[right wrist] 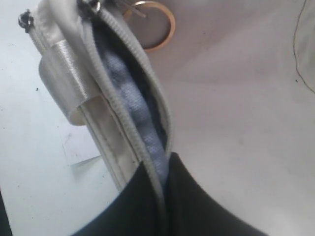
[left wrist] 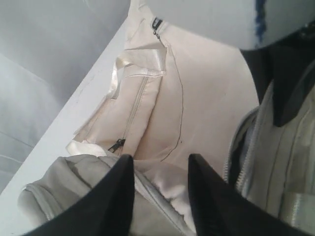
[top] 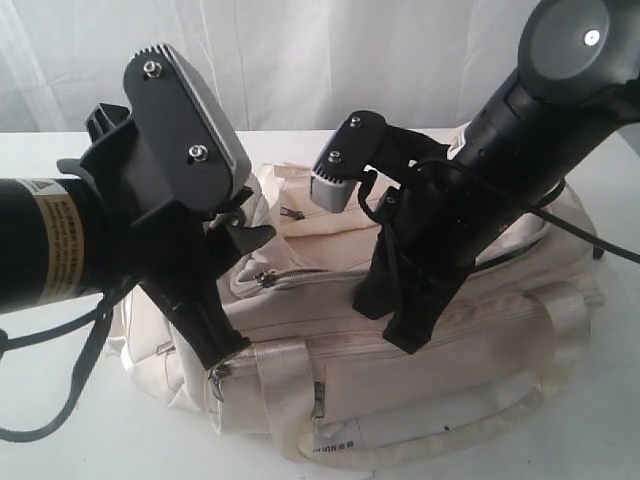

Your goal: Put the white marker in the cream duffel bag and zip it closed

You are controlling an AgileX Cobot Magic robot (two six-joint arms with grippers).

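The cream duffel bag (top: 470,350) lies on the white table under both arms. The white marker shows in no view. My left gripper (left wrist: 160,164) hangs open above the bag's (left wrist: 206,88) left end, with a fold of fabric and a grey zipper line between its fingers, which do not touch it. My right gripper (right wrist: 166,164) is shut on the grey zipper edge of the bag's (right wrist: 246,98) top opening (right wrist: 133,103). That opening gapes and shows bluish lining. In the exterior view the right gripper (top: 405,335) holds this edge up near the bag's middle.
A brass ring (right wrist: 156,27) hangs by the far end of the zipper. A glossy webbing loop (right wrist: 64,73) wraps the bag's edge. A dark zipper pull (left wrist: 116,145) lies on an end pocket. White table (top: 60,410) surrounds the bag; a white curtain (top: 300,50) is behind.
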